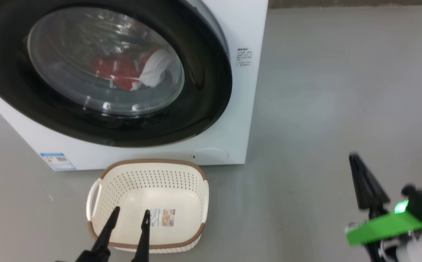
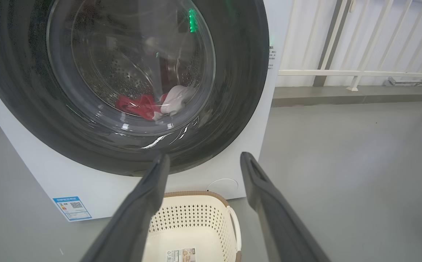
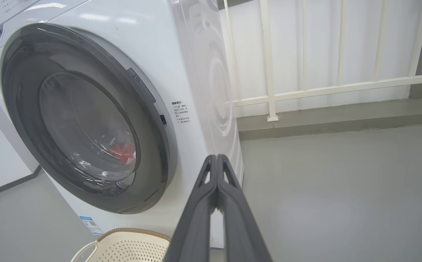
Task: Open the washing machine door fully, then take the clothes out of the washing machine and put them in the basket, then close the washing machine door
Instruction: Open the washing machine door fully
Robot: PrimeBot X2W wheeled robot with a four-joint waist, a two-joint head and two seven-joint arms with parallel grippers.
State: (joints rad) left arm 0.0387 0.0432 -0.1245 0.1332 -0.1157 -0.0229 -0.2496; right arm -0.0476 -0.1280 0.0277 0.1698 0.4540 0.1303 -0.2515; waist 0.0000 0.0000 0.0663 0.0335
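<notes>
- Hovering over the basket (image 1: 152,162), left tool (image 1: 132,210) has fingers spread wide, nothing betw. them.
- Right tool (image 3: 216,157): fingers pressed tight together, holding nothing, over bare floor (image 1: 323,109) to the right of the washing machine (image 1: 245,94).
- Washing machine door (image 1: 205,91) shut; red & white clothes (image 1: 123,71) lie inside, seen thru the glass.
- Basket sits on floor just in front of machine, below the door.
</notes>
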